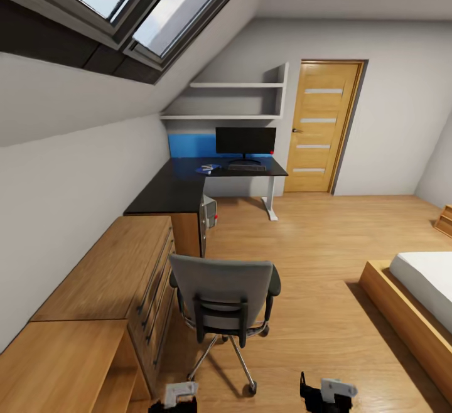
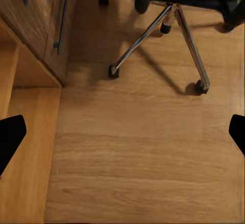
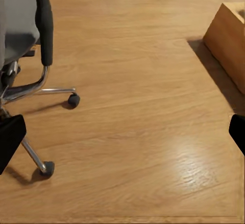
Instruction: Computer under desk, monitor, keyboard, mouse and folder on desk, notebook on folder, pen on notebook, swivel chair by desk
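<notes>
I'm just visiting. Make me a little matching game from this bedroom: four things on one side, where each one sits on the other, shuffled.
Things:
1. monitor
2. computer
3. swivel chair
4. folder

Places:
A. on the floor under the desk
B. on the floor beside the wooden drawer chest
C. lying flat on the desk, to the left of the keyboard
D. standing at the back of the desk, before the blue panel

Pairs: 1-D, 2-A, 3-B, 4-C
</notes>
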### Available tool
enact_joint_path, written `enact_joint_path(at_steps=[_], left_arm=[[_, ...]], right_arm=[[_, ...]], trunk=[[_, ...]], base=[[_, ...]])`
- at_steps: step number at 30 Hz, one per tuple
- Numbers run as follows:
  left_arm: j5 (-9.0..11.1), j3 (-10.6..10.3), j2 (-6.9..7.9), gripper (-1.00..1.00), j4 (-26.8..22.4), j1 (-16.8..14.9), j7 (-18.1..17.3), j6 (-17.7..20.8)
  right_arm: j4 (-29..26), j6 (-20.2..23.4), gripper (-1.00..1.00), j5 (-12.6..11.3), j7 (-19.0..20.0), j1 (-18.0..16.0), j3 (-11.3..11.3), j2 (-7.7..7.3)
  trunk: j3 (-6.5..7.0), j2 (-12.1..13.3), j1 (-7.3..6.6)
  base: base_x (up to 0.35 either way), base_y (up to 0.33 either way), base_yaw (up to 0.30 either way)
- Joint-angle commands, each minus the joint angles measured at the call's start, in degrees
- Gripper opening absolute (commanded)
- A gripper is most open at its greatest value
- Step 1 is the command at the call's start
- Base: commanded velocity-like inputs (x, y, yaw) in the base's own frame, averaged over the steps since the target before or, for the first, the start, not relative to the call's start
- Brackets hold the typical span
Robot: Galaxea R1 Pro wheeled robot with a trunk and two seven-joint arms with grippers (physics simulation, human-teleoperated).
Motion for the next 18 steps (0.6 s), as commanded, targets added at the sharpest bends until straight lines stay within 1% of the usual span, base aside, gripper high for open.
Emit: enact_joint_path(at_steps=[1, 2, 3, 6, 7, 9, 10, 13, 14, 15, 18], left_arm=[[0.78, -0.35, -0.69, 1.00, 0.71, -3.71, 0.41, 2.97], [0.99, -0.24, -1.20, 1.00, 1.64, -5.99, 0.37, 4.77], [1.13, -0.13, -1.49, 1.00, 2.18, -7.14, 0.34, 5.58], [1.68, 0.36, -2.41, 1.00, 4.06, -10.45, 0.30, 7.66], [2.12, 0.76, -2.88, 1.00, 5.46, -12.52, 0.28, 8.75], [2.61, 1.14, -3.17, 1.00, 6.84, -14.34, 0.24, 9.58], [3.45, 1.66, -3.44, 1.00, 8.98, -16.67, 0.10, 10.47], [3.82, 2.05, -3.52, 1.00, 11.17, -17.66, -0.15, 10.54], [3.86, 2.12, -3.53, 1.00, 11.80, -17.80, -0.33, 10.50], [3.91, 2.23, -3.53, 1.00, 13.07, -18.00, -0.84, 10.33], [3.85, 2.26, -3.52, 1.00, 14.47, -18.17, -1.75, 9.68]], right_arm=[[-1.10, 8.24, 1.00, -0.29, -0.20, -3.10, -0.39, 0.05], [-1.46, 13.41, 1.00, -0.86, -0.14, -5.37, -0.38, 0.02], [-1.56, 15.74, 1.00, -1.11, -0.11, -6.50, -0.38, 0.01], [-1.76, 21.56, 1.00, -1.60, -0.07, -9.71, -0.37, -0.05], [-1.82, 24.43, 1.00, -1.78, -0.02, -11.43, -0.37, -0.08], [-1.78, 26.50, 1.00, -1.92, 0.04, -12.63, -0.40, -0.09], [-0.88, 28.12, 1.00, -2.09, 0.18, -13.88, -0.48, -0.02], [2.69, 25.87, 1.00, -2.16, 0.24, -14.39, -0.55, 0.20], [5.15, 23.27, 1.00, -2.20, 0.29, -14.52, -0.61, 0.28], [6.41, 21.75, 1.00, -2.22, 0.32, -14.57, -0.63, 0.29], [10.02, 17.02, 1.00, -2.26, 0.35, -14.66, -0.67, 0.34]], trunk=[[-0.31, -0.51, 0.24], [-0.49, -0.91, 0.46], [-0.67, -1.31, 0.68], [-1.21, -2.52, 1.34], [-1.39, -2.92, 1.56], [-1.74, -3.72, 1.99], [-1.92, -4.12, 2.21], [-2.46, -5.32, 2.87], [-2.64, -5.72, 3.09], [-2.82, -6.13, 3.31], [-3.36, -7.33, 3.97]], base=[[0.000, 0.000, 0.000], [0.000, 0.000, 0.000], [0.000, 0.000, 0.000], [0.000, 0.000, 0.000], [0.000, 0.000, 0.000], [0.000, 0.000, 0.000], [0.000, 0.000, 0.000], [0.000, 0.000, 0.000], [0.000, 0.000, 0.000], [0.000, 0.000, 0.000], [0.000, 0.000, 0.000]])
